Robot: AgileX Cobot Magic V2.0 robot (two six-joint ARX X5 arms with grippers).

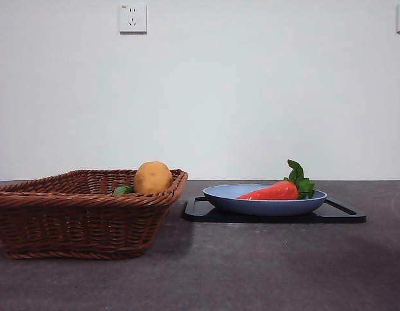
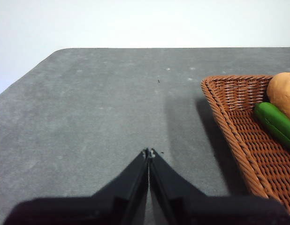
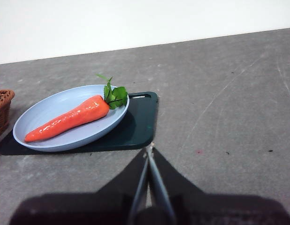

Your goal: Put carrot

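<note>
The red-orange carrot (image 1: 272,192) with a green leafy top lies in a light blue plate (image 1: 252,206) on a dark tray (image 1: 345,214), right of centre in the front view. It also shows in the right wrist view (image 3: 70,118). My right gripper (image 3: 149,148) is shut and empty, above bare table a short way from the tray's edge. My left gripper (image 2: 149,152) is shut and empty, above bare table beside the wicker basket (image 2: 229,126). Neither arm shows in the front view.
The brown wicker basket (image 1: 70,220) stands at the left and holds a yellow-tan potato (image 1: 153,177) and a small green vegetable (image 1: 123,190). The dark grey table runs to a white wall with a socket (image 1: 133,18).
</note>
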